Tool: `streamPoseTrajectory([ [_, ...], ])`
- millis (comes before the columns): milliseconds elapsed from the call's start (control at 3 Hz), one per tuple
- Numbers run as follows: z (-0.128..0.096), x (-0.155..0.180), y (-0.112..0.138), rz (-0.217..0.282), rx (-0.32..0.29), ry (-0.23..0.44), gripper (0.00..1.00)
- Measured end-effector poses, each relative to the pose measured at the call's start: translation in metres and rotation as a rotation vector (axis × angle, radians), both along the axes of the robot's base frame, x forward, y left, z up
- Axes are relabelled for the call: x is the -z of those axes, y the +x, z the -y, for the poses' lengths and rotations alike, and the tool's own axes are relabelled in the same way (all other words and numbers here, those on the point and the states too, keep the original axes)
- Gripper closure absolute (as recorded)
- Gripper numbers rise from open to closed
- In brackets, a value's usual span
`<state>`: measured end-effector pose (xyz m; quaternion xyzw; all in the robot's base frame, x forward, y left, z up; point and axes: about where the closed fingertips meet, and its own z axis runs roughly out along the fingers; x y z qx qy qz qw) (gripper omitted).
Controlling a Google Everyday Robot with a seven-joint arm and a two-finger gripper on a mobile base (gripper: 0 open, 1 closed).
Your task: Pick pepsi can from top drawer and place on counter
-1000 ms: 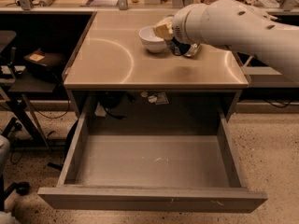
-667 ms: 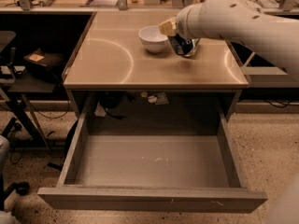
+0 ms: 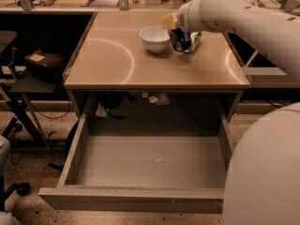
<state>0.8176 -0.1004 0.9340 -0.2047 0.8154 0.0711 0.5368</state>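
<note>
From my seat, the drawer [image 3: 150, 162] hangs pulled fully out below the surface [image 3: 117, 60]. Its grey floor shows nothing on it, so I judge the pick half of the job is done.

The arm [image 3: 243, 18] reaches in from the right across the back part of the surface. Its gripper [image 3: 182, 36] sits low at the can [image 3: 179, 42], just beside the white bowl [image 3: 154, 39]. The arm's thick wrist covers most of the gripper, but it is still clamped on the can.

The can is dark blue with pale marks. It looks to be down at the surface, or very near it, and a little tilted, though I can't be sure its base is touching. Something green [image 3: 196, 39] shows right against it on the side away from the bowl. I cannot make out what that is.

I read the spot as a sensible drop point:
- It is far back from the front edge, so the can won't roll off into the open drawer.
- It is close to the bowl but apart from it, so there is room to withdraw.

The low reach keeps any drop short. I'd want the can upright and settled before I pull the arm away. My worries are nudging the bowl or tipping the can on the way out.
</note>
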Motion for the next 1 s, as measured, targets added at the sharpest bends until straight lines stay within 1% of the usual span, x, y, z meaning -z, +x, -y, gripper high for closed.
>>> streamPoseTrajectory([
  [333, 0.020, -0.001, -0.002, 0.015, 0.034, 0.021, 1.00],
  [667, 0.042, 0.000, -0.007, 0.035, 0.058, 0.088, 1.00],
  [1000, 0.044, 0.000, -0.009, 0.032, 0.058, 0.098, 1.00],
])
